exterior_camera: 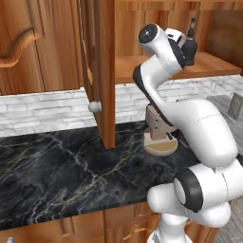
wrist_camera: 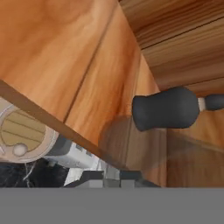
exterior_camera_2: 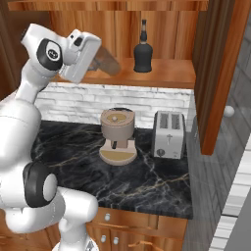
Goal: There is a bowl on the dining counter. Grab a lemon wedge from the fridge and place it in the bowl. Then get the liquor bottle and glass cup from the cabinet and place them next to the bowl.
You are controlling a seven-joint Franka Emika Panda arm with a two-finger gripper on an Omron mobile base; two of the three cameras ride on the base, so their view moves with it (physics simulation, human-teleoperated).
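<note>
Your gripper (exterior_camera_2: 104, 62) is up inside the open cabinet (exterior_camera_2: 166, 73), jaws pressed together on the rim of the glass cup (exterior_camera_2: 109, 63) — the clear cup sticks out from the hand just above the shelf. The liquor bottle (exterior_camera_2: 143, 49) stands upright on that same shelf, near the cup toward the open door (exterior_camera_2: 218, 73). Below you, on the black marble worktop (exterior_camera_2: 147, 176), a coffee machine (exterior_camera_2: 117, 135) sits just beside a toaster (exterior_camera_2: 168, 134).
</note>
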